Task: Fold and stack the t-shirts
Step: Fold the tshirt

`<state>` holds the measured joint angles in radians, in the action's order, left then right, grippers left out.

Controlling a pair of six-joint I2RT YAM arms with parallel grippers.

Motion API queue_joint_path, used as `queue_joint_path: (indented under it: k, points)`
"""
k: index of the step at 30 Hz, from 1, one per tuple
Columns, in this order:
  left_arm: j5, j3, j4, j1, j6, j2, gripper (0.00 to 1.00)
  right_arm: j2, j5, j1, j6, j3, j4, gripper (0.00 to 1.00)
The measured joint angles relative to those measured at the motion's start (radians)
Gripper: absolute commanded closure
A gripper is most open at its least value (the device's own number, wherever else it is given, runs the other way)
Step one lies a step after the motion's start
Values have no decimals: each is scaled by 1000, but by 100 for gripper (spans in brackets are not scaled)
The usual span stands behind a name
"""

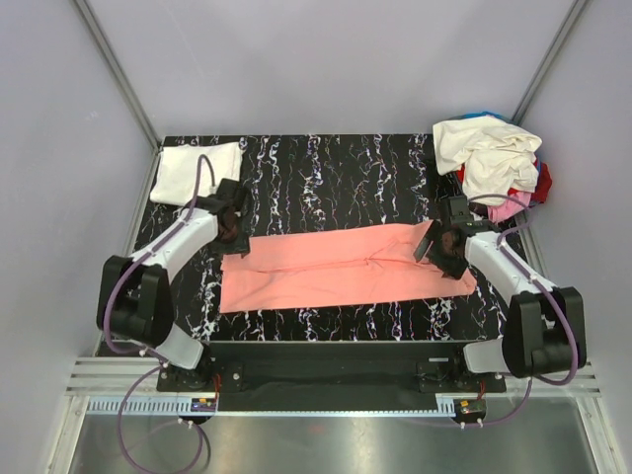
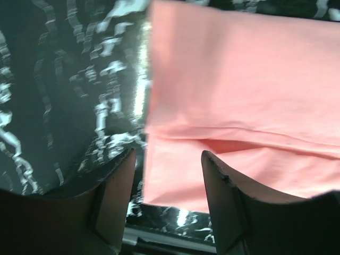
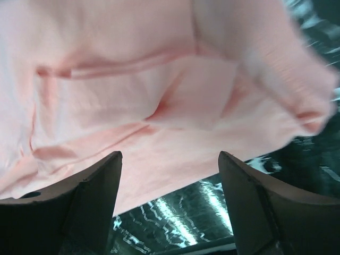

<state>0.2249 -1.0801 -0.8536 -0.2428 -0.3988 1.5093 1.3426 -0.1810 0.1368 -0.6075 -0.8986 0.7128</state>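
A salmon-pink t-shirt (image 1: pixel 341 265) lies folded into a long strip across the middle of the black marbled table (image 1: pixel 326 173). My left gripper (image 1: pixel 235 225) is open and empty, just above the strip's far left corner; its wrist view shows the shirt's left edge (image 2: pixel 234 106) between its fingers (image 2: pixel 119 196). My right gripper (image 1: pixel 444 247) is open and empty over the strip's right end, where the wrist view shows rumpled pink cloth (image 3: pixel 159 95). A folded white t-shirt (image 1: pixel 196 170) lies at the far left corner. A heap of cream, red, bright pink and blue shirts (image 1: pixel 497 158) sits at the far right.
Grey walls with metal frame posts close in the table on the left, back and right. A metal rail (image 1: pixel 326 380) runs along the near edge by the arm bases. Cables loop from both arms.
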Motion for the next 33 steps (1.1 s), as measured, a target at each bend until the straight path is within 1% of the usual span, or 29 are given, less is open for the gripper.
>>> queue_joint_path:
  k: [4,8,11,14,19,24,28,31,33]
  points:
    - [-21,-25,59,-64,-27,98,49,77,177,1,-37,87,-72,23]
    - [-39,-24,98,-80,-44,198,52,154,275,6,-57,93,-111,23]
    - [-43,-21,115,-90,-50,245,54,225,307,10,-60,38,-113,25]
    - [-43,-15,123,-103,-59,249,55,340,333,14,-51,-82,-95,30]
    - [-40,44,153,-130,-87,204,55,605,368,26,-19,-414,-17,28]
    - [-68,156,152,-183,-128,100,55,848,376,50,0,-786,77,29]
    - [-156,265,161,-267,-181,-4,53,1051,385,90,5,-1130,158,30]
    - [-227,349,214,-346,-243,-91,53,1216,406,125,10,-1420,219,30]
    - [-247,386,239,-408,-293,-136,53,1328,426,150,12,-1624,251,29]
